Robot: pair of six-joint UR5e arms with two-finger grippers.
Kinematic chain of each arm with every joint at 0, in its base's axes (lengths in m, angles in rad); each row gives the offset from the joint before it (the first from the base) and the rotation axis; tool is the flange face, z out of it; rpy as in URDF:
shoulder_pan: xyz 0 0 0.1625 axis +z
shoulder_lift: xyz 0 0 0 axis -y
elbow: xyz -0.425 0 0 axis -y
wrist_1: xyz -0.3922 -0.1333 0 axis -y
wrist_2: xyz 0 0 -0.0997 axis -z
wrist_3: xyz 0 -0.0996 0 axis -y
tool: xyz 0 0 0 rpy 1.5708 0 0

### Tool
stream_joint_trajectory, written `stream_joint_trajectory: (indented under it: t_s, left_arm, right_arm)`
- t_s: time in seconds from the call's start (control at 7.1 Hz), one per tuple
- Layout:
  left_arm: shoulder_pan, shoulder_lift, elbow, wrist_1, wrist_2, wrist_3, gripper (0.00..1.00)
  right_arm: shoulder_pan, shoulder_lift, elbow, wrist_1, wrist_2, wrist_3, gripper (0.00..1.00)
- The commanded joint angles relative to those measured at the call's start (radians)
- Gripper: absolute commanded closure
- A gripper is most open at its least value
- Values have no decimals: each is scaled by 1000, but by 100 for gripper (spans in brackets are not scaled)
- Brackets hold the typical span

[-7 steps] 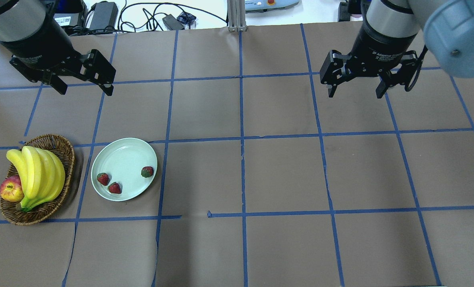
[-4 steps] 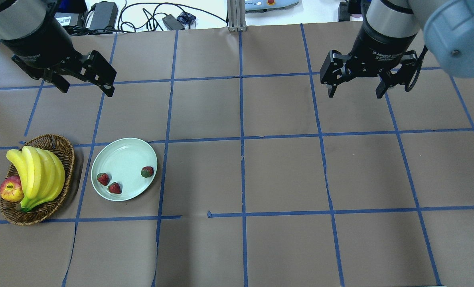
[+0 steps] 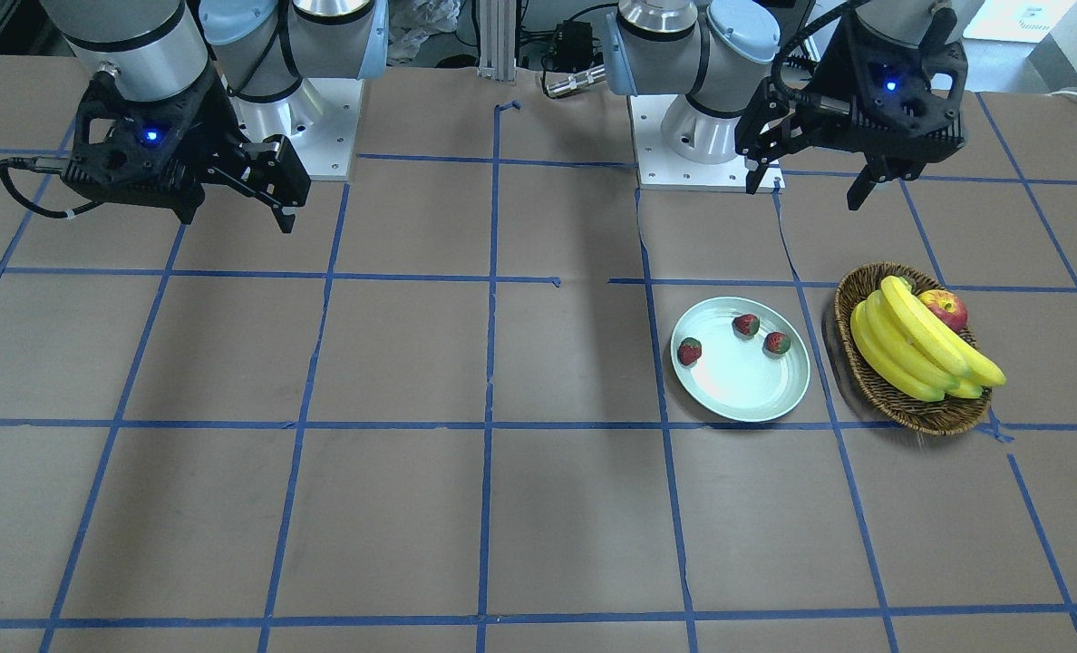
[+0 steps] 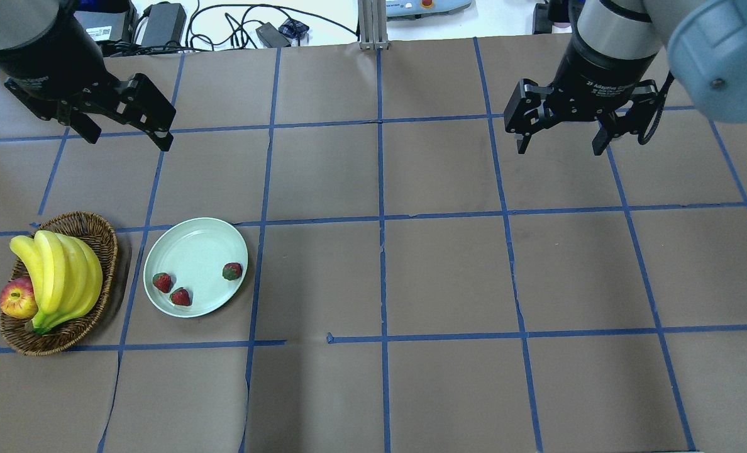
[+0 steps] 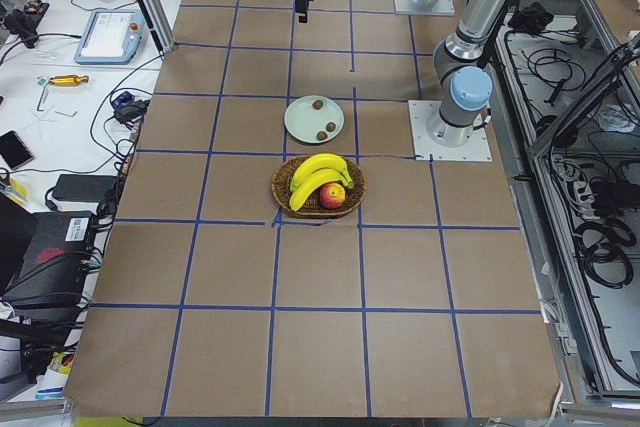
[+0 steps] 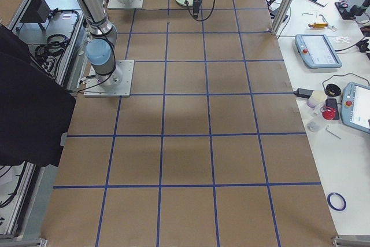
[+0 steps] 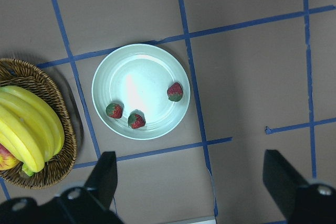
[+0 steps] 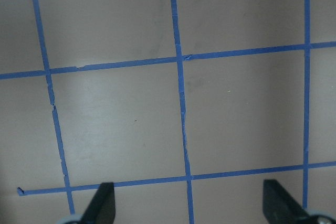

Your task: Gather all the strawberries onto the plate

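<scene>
Front-facing view: brown paper-covered bench (image 3: 412,363) gridded with blue tape (image 3: 489,363), carrying one round pale mint glossy plate (image 3: 738,390) with all three small red strawberries (image 3: 690,351) (image 3: 745,325) (image 3: 777,343) in it, just beside one brown oval wicker basket (image 3: 892,405) holding one bunch of yellow bananas (image 3: 906,352) and one red apple (image 3: 945,308). Overhead view: the black left gripper (image 4: 128,141) and black right gripper (image 4: 559,150) hang above the bench, jaws spread wide with nothing in them, and there's a black power brick (image 4: 160,22) past the far edge. Left wrist view: plate and berries below; right wrist view: paper and tape.
</scene>
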Motion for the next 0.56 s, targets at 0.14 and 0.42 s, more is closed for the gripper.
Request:
stream_joint_trajectory:
  t_s: [0.14,0.42]
  left_arm:
    - [0,6,0,10,2,-150,0]
    - [2,-1,0,10,5,-158,0]
  right_arm:
    - [0,0,0,0,1,0,0]
    - [0,0,0,2,1,0,0]
